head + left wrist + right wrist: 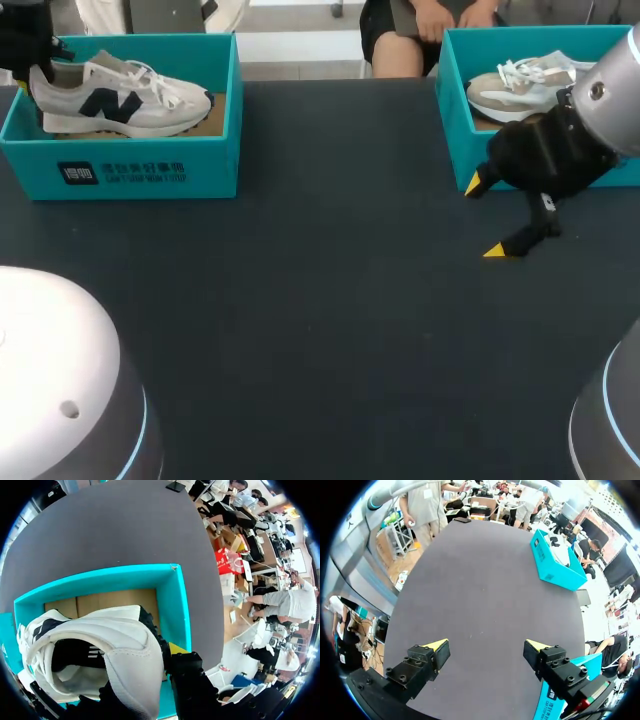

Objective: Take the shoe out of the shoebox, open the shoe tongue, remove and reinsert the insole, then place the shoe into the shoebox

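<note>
Far left: your left claw (28, 68) sits at the heel of the white shoe (120, 100), the one with the dark side logo. From the left wrist, the heel fills the space ahead of the claw. The claw is pinching it.

The shoe is being lowered into the teal shoebox (130, 172), laces up, toe pointing toward the middle. The shoebox stands at the far left of the dark tabletop (320, 300).

Right: your right claw (486, 217) is spread wide over the tabletop, its yellow tips well apart, just beside the near corner of a second shoebox (455, 115). A second shoe (520, 88), pale with white laces, lies inside that box.
</note>
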You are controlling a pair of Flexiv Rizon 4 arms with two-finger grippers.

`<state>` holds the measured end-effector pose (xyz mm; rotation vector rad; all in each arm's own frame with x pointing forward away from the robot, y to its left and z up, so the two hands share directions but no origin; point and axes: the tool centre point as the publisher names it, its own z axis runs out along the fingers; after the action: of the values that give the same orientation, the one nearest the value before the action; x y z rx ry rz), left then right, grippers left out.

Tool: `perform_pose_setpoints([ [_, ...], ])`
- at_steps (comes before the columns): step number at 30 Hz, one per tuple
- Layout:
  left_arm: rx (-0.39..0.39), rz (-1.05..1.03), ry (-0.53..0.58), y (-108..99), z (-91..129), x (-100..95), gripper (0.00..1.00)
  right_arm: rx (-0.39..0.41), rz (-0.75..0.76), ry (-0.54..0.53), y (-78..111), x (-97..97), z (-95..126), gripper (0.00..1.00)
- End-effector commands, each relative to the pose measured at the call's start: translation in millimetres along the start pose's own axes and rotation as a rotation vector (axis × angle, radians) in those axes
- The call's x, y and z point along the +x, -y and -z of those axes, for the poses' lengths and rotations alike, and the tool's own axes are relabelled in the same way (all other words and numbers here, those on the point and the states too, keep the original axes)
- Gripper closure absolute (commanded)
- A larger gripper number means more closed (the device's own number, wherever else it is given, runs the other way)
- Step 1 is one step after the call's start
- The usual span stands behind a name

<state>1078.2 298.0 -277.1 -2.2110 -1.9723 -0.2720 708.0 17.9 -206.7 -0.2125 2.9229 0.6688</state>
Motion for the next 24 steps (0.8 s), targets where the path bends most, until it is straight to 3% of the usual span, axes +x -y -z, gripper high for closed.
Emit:
perform_pose_setpoints([
  [1,0.008,-0.003,-0.003,-0.6,-9.4,-5.6,1.0,0.003,-0.001,0.0,-0.4,-0.1,-1.0,0.0],
  [24,0.081,-0.005,-0.035,25.4,-65.5,-14.7,1.0,0.003,-0.001,0.0,-0.4,-0.1,-1.0,0.0],
])
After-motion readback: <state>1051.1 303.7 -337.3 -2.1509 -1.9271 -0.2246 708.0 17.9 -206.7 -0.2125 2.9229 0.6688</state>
